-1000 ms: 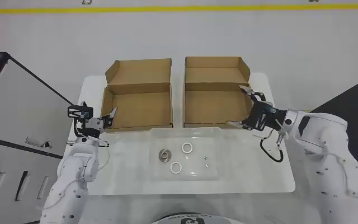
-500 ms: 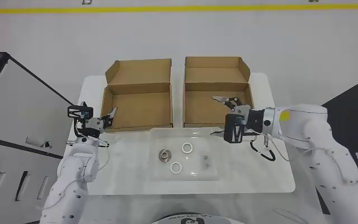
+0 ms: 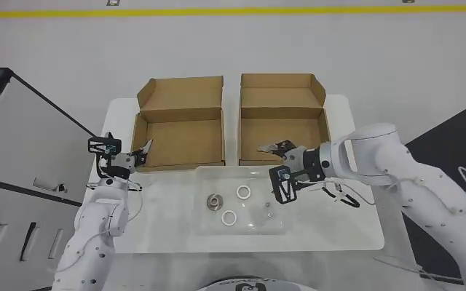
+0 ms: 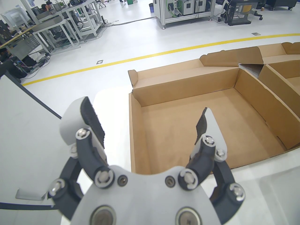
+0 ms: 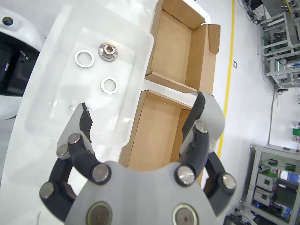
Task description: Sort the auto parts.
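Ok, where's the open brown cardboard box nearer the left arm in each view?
Top view: open brown cardboard box, left one of the pair.
Left wrist view: the box directly beyond the open left gripper.
Right wrist view: the farther of two boxes beyond the right gripper.
Shared landmark: yellow floor line beyond the boxes.

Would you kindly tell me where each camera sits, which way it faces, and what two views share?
Top view: above the arms, looking down at the table; both arms show, left gripper and right gripper.
Left wrist view: on the left wrist, facing across the left box toward the room; its open gripper shows.
Right wrist view: on the right wrist, angled down at the clear tray, right box and left box; its open gripper shows.
Shared: top and right wrist views both show the tray's rings.
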`<state>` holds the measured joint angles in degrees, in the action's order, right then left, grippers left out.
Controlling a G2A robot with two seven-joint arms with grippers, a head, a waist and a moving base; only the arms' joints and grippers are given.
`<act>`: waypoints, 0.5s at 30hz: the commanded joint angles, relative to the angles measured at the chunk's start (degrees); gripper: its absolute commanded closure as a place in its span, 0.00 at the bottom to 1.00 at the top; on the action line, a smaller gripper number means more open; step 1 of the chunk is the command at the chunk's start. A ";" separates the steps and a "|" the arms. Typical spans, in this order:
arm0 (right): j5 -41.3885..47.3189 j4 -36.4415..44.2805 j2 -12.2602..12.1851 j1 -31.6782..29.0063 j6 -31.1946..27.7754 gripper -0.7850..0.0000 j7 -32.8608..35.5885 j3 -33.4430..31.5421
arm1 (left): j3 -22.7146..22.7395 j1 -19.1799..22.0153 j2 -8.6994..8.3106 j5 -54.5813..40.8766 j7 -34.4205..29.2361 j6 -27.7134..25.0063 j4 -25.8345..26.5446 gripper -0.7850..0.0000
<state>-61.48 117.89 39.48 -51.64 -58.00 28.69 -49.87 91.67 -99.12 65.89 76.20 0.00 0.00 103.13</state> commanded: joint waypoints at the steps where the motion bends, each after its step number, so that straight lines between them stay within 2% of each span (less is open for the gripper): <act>1: 0.73 -0.28 -0.85 3.44 0.00 0.00 -0.10 3.85 | 0.00 0.00 0.00 0.00 0.00 0.00 0.00 0.00; 8: 0.82 -1.18 -3.01 15.17 0.00 0.00 -2.79 17.50 | 0.00 0.00 0.00 0.00 0.00 0.00 0.00 0.00; 15: -1.24 -2.45 -3.72 26.15 0.00 0.00 -6.48 31.23 | 0.00 0.00 0.00 0.00 0.00 0.00 0.00 0.00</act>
<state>-62.52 115.59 35.76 -26.86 -58.00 22.60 -20.38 91.67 -99.12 65.89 76.20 0.00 0.00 103.13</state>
